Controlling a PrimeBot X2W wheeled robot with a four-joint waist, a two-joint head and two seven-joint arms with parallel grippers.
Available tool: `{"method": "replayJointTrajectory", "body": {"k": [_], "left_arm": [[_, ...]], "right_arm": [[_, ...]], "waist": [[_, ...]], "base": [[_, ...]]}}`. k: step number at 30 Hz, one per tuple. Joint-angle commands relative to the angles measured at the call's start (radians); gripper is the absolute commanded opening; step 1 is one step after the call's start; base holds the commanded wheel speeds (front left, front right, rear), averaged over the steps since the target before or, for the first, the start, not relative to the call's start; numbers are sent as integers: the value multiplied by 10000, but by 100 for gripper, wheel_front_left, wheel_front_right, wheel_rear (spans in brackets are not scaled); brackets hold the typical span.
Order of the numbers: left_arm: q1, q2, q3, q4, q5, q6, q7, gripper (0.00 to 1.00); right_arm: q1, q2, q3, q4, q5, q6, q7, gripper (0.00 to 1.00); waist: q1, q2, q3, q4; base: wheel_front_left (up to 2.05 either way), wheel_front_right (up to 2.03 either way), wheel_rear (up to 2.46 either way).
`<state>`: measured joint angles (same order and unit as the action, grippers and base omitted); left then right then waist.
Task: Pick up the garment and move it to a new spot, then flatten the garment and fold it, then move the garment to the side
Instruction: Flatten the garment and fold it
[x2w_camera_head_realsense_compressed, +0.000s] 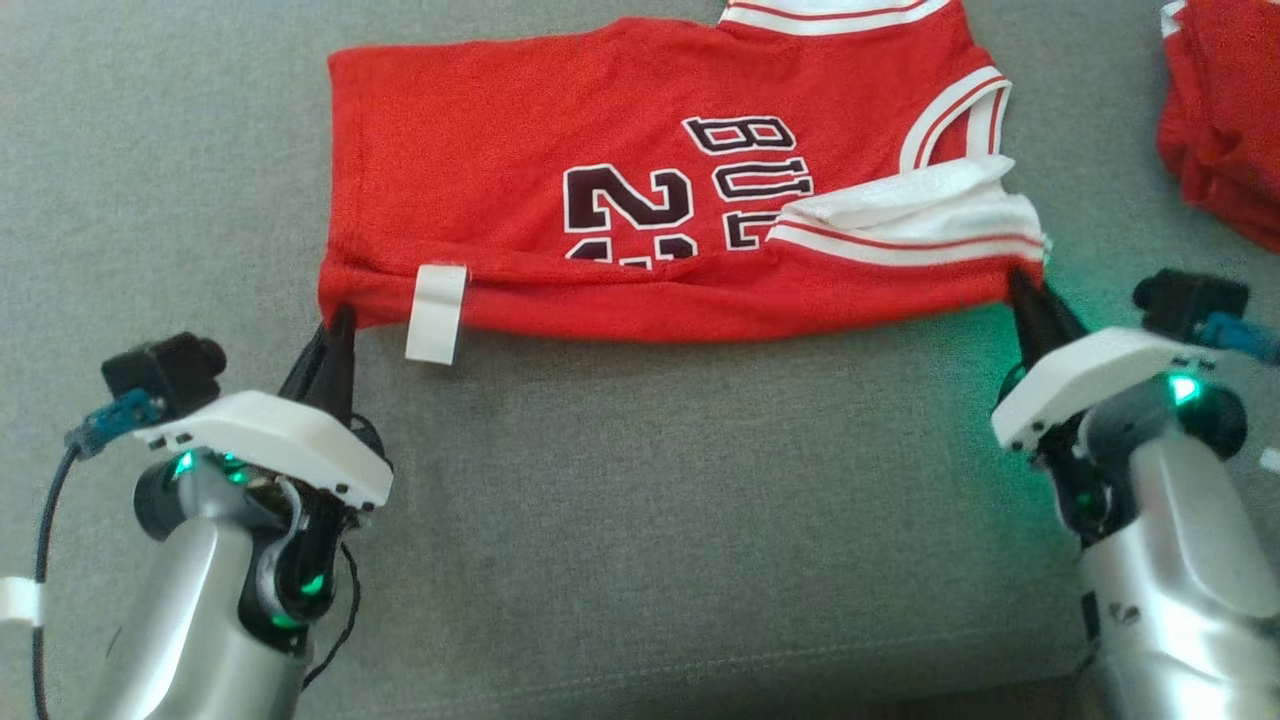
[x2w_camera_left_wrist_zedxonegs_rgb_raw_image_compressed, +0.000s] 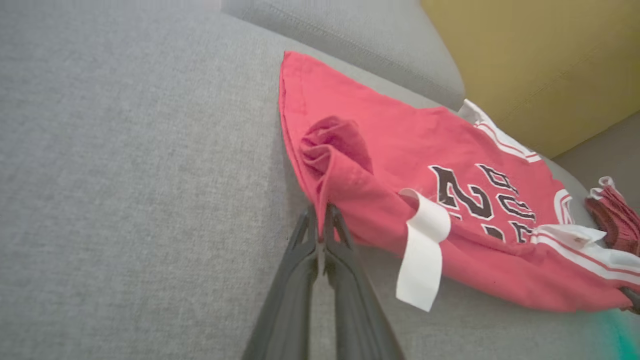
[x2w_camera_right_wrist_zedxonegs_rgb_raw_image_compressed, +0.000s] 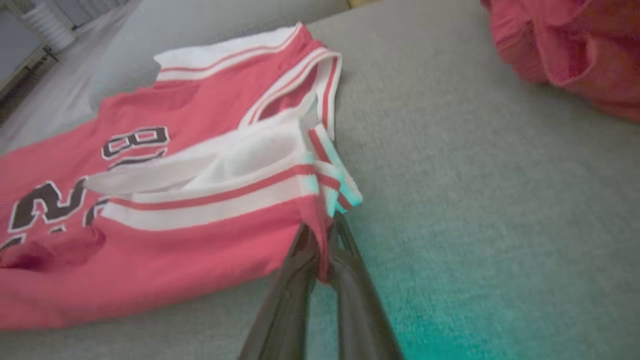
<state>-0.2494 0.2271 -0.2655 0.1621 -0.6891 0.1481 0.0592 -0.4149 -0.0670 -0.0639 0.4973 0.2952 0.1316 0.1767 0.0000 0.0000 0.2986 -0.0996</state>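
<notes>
The left tool (x2w_camera_head_realsense_compressed: 338, 325) pinches the hem corner of the red jersey (x2w_camera_head_realsense_compressed: 500, 140), which lies partly folded on the grey cushion (x2w_camera_head_realsense_compressed: 650, 500). The right tool (x2w_camera_head_realsense_compressed: 1022, 288) pinches its armhole-side corner. Far right lies seemingly another red garment (x2w_camera_head_realsense_compressed: 1225, 130).

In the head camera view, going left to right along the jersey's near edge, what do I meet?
First the left gripper, jaws shut on the jersey corner → white label → black number print → right gripper, jaws shut on the other corner → second red garment.
</notes>
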Motion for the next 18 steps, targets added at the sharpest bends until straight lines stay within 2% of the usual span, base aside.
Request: {"method": "replayJointTrajectory", "body": {"k": [1, 8, 14, 18], "left_arm": [[-338, 261, 421, -416, -14, -22, -124, 0], [-14, 527, 448, -1465, 19, 15, -48, 0], [1282, 739, 325, -2564, 9, 222, 172, 0], [2340, 681, 223, -3063, -123, 413, 230, 0]], "right_arm": [[-405, -125, 247, -510, 105, -9, 40, 0], [-39, -640, 227, -2124, 692, -9, 857, 0], [1467, -880, 142, -3777, 856, -9, 1559, 0], [2739, -724, -17, -4664, 793, -9, 1762, 0]], "waist": [[0, 0, -50, -9], [0, 0, -251, -41], [0, 0, -306, -46], [0, 0, -297, -63]], "base": [[0, 0, 0], [0, 0, 0], [0, 0, 0], [0, 0, 0]]}}
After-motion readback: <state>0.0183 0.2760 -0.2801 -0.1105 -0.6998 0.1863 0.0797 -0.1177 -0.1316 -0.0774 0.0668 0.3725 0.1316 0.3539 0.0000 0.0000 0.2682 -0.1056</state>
